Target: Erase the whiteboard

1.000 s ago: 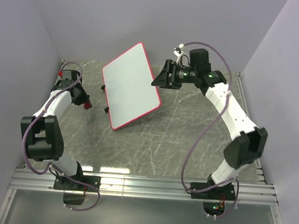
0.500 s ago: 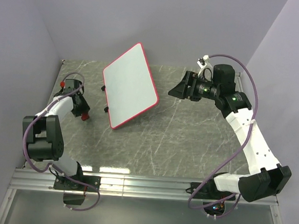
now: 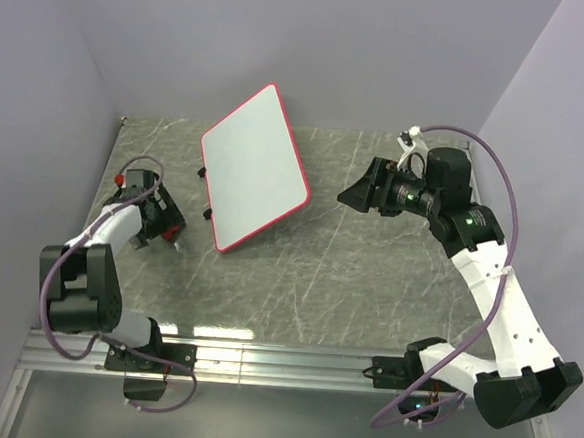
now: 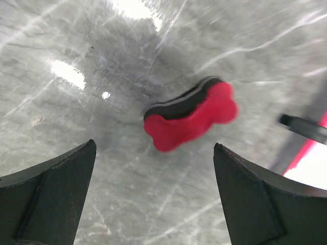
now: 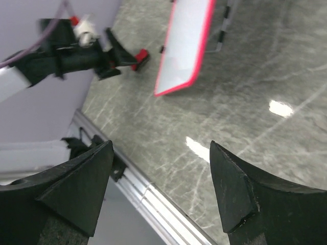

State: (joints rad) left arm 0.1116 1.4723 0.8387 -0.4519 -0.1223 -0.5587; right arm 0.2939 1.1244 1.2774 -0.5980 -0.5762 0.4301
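Red-rimmed whiteboard between left hand, right hand, untouched.

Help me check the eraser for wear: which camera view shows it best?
Left wrist: the eraser fills mid-frame, red face and black layer visible, slightly blurred, framed by the open left tool. Top external shows only a red speck by that tool. Right wrist shows a small, distant red bit.

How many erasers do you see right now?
1. The eraser is just ahead of the open left gripper, on the table left of the whiteboard. The tilted board could hide another underneath.
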